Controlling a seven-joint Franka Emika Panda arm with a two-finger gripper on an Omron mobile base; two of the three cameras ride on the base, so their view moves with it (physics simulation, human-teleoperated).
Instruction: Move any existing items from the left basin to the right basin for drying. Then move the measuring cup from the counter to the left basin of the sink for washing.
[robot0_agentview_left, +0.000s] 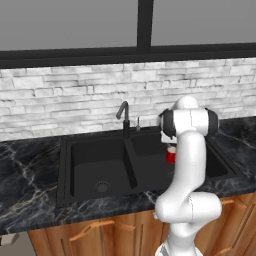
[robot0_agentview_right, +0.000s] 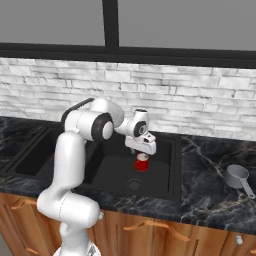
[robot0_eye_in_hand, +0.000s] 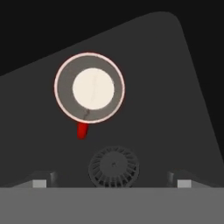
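Overhead, a dark-framed window (robot0_agentview_right: 111, 30) runs above a whitish brick backsplash (robot0_agentview_left: 75, 95), and below it a black marble worktop (robot0_agentview_right: 210, 185) with white veins sits on wooden cabinets (robot0_agentview_left: 110, 232). Set into the worktop is a black double sink (robot0_agentview_left: 62, 170) with a central divider and a slim dark faucet (robot0_agentview_left: 124, 117) at the back. From the left base view, the narrower left basin (robot0_agentview_left: 100, 167) with its round grey drain (robot0_agentview_left: 102, 186) lies to the left of the divider, and the white arm stands in front of much of the wider right basin (robot0_agentview_right: 155, 172).

The red cup (robot0_agentview_right: 142, 163) stands upright on the floor of the right basin, close to that basin's round drain (robot0_agentview_right: 133, 183). In the hand view it is seen from straight above, showing its white rim and pale inside, with the ribbed drain just beside it.

The end effector (robot0_agentview_right: 142, 151) hangs directly over the cup with its jaws spread wide and nothing between them; the fingertips (robot0_eye_in_hand: 39, 183) sit far apart.

The grey metal measuring cup (robot0_agentview_right: 236, 175) with its long thin handle lies on the worktop well to the right of the sink, apart from everything else.
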